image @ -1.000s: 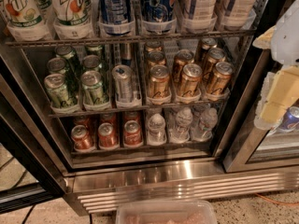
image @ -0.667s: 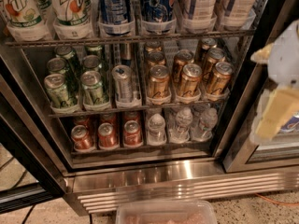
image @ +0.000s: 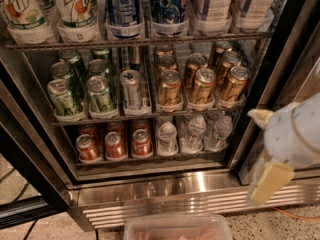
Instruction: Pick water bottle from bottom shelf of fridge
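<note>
One claw point(image: 265, 149), spread wide, has dropped lower, right of the water bottles point(image: 196, 130).

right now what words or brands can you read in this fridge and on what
"7UP": the two left bottles on the top rack.
Blue bottles, green cans, gold cans, red cans, water bottles: too blurred to read.
Tool, open, low right outside the fridge: no text.

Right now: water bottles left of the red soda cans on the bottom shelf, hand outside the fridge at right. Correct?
No. Camera view shows water bottles right of the red soda cans on the bottom shelf; the hand is outside the fridge, at right.
</note>
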Motion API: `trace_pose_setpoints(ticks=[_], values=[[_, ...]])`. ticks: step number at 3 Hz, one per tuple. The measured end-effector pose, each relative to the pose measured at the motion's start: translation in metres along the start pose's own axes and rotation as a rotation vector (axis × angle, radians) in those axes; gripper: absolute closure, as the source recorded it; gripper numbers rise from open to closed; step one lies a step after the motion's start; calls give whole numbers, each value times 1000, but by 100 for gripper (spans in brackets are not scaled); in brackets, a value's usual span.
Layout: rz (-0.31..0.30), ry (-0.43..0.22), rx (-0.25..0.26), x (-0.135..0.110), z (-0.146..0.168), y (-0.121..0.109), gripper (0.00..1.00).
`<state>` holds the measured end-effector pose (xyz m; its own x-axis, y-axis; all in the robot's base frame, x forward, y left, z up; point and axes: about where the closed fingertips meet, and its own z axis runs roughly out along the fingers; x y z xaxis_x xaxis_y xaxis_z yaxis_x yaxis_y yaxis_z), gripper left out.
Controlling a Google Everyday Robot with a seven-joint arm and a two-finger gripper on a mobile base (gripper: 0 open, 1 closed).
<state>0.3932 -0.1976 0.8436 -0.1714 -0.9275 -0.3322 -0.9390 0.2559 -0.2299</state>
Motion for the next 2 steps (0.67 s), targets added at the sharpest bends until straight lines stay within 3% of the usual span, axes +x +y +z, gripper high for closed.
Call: trace_pose_setpoints(ticks=[1,2], values=[[-60,-50,-11,2,47,21,0],[-60,-50,-11,2,47,21,0]])
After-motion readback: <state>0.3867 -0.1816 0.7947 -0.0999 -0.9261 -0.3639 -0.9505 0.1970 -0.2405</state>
